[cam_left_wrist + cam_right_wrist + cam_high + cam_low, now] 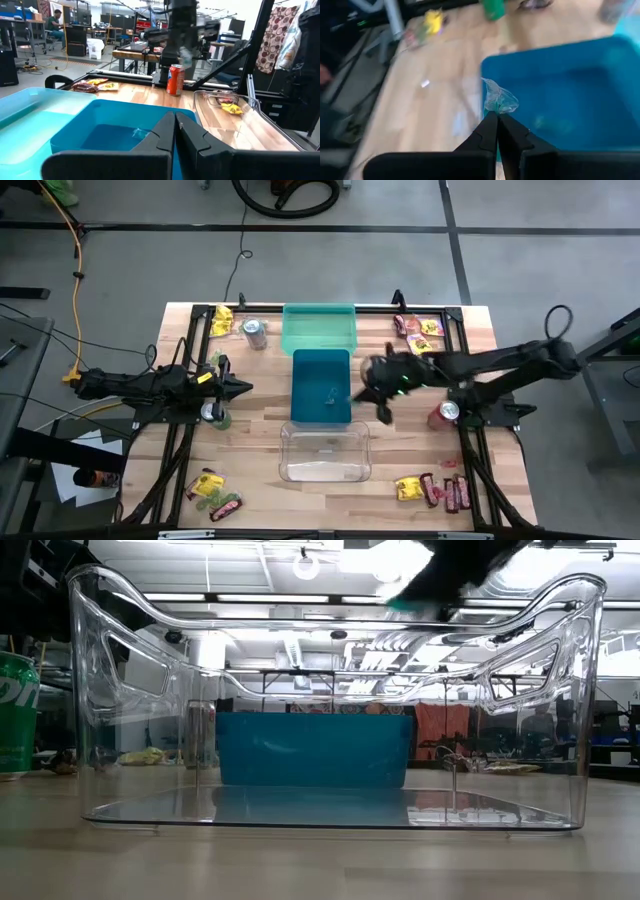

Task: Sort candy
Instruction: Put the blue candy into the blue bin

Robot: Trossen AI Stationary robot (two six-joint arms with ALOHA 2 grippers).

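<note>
A small sweet in a clear, green-tinted wrapper (499,100) is pinched between the closed fingers of the right gripper (381,406), which is held at the right edge of the deep blue plastic bin (321,412) in the middle of the table. The blue bin is flanked by a pale green plastic bin (319,328) on its far side and a clear plastic bin (325,468) on its near side. The step in hand is judged to be the drop into the blue bin, where one small wrapped piece (331,391) is already seen on the floor. For a clean release, the sweet should be carried well inside the bin wall before the fingers are parted, since the light wrapper could cling or flutter outside. More candy is left in heaps at the corners: far right (420,330), near right (432,489), near left (212,493) and far left (222,318). The left gripper (240,388) is parked left of the blue bin with its fingers pressed together on nothing.
</note>
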